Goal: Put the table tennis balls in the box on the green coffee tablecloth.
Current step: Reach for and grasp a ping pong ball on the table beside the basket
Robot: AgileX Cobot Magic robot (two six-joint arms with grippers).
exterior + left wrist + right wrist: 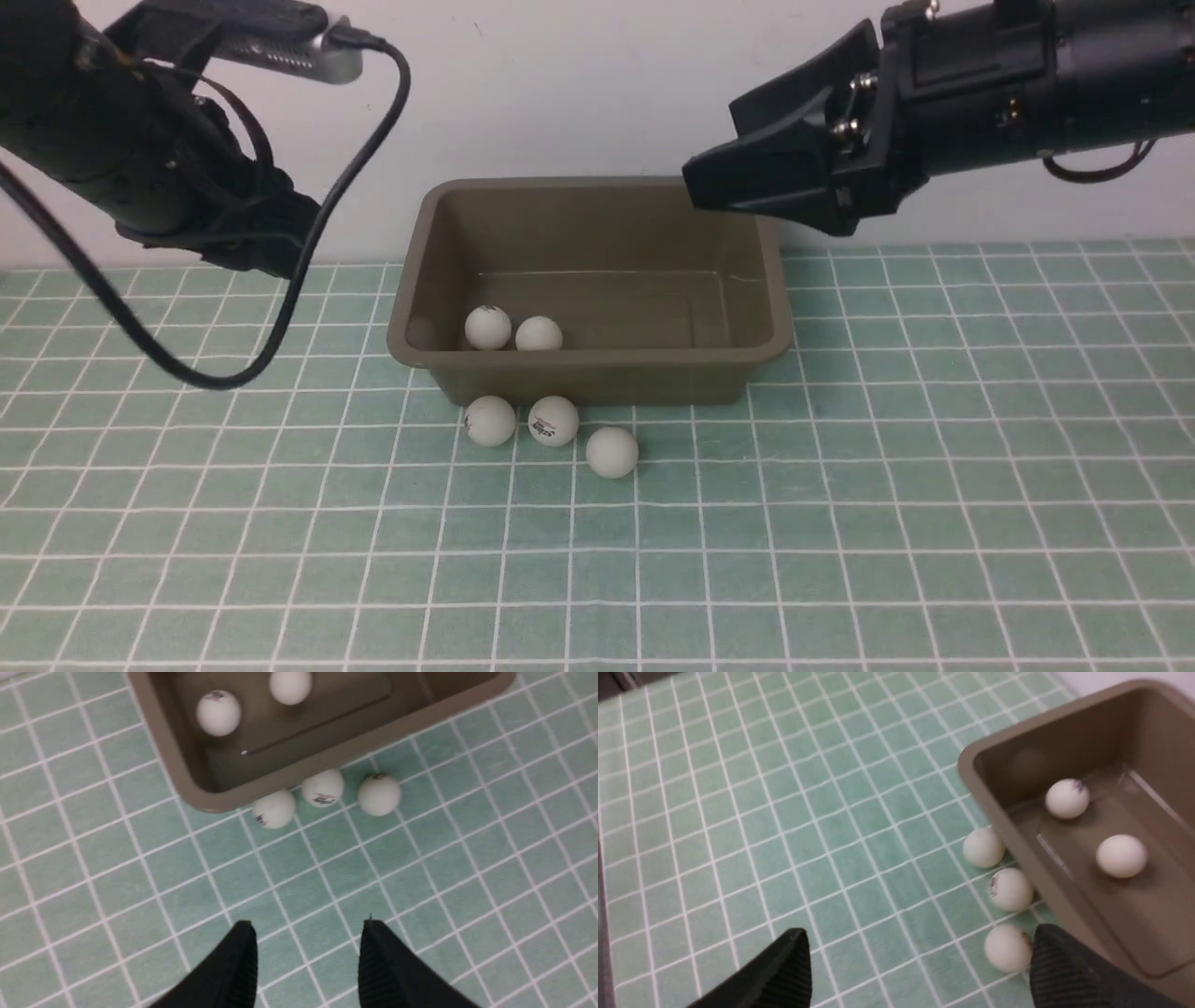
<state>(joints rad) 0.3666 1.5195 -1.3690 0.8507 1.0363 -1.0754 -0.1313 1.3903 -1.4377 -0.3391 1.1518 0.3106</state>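
The green coffee tablecloth [840, 560] filled the lower half of the front view with its grid of thin white lines. Left of centre on the cloth we saw three table tennis balls [553, 420] in a loose row. Two sat side by side right at the near wall of the box [597, 373], and the third ball [611, 452] lay a little lower and to the right, clear of the wall. The olive-brown box stood at mid-frame on the cloth. Two more white balls [487, 328] rested together inside it, in its lower left corner.

In the left wrist view, the left fingers [233, 970] stood moderately apart above bare cloth and held nothing. In the right wrist view, the right fingers [1064, 970] were spread wide and empty, and one of them overlapped a ball lying on the cloth. In the front view, the right arm reached in from the upper right, above the box's far right corner. A white wall [579, 93] closed the top of the frame.
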